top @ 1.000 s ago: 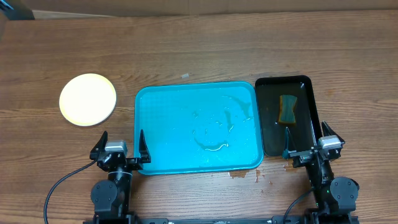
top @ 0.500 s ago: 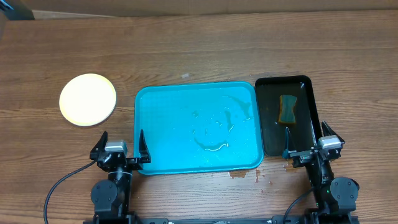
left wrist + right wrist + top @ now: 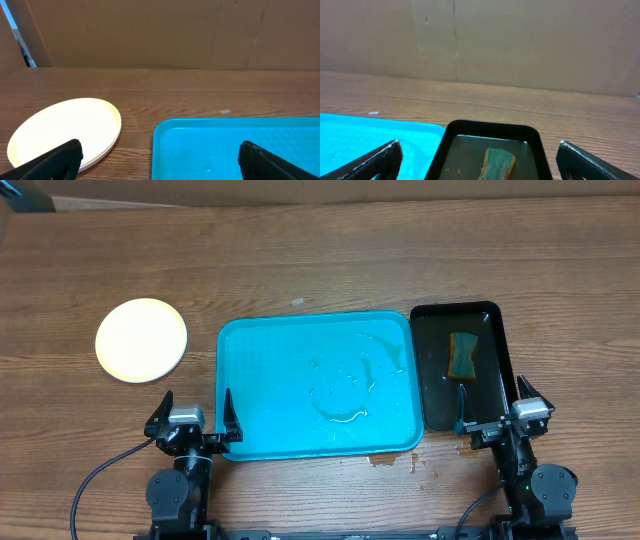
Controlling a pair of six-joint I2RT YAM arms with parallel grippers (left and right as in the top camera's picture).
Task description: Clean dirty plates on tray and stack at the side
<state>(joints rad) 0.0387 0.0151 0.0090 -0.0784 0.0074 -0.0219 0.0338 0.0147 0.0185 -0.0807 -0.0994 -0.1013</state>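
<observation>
**A:** Where are the plates?

**B:** The plates (image 3: 141,340) sit in one stack on the bare table (image 3: 320,260), off to the left of the turquoise tray (image 3: 270,380), with a strip of wood between them. The top one is pale yellow and lies flat, face up. It is round, so it points no particular way. From my left wrist I see at least one more rim under it, but I can't count how many.

**A:** And relative to your hands?

**B:** The stack lies ahead of my left gripper (image 3: 195,412) and off to its left, well apart from it. That gripper's jaws are spread wide and empty. Its right finger hangs over the tray's near left corner.

**A:** How does the tray lie?

**B:** Its long axis runs left to right across the table, with one long side facing me, and it sits between my two arms. Thin streaks of water (image 3: 345,417) shine around its middle and toward the far right. A small brownish spill (image 3: 392,461) marks the wood just off its near right corner.

**A:** Your other hand?

**B:** My right gripper (image 3: 492,412) is also spread wide and empty, at the near end of the black tray (image 3: 497,360). That tray lies just beside the turquoise one on its right, with its long axis pointing away from me. I can't tell whether the two touch. A teal-and-yellow sponge (image 3: 462,356) lies in it, lengthwise, ahead of my right fingers.
</observation>
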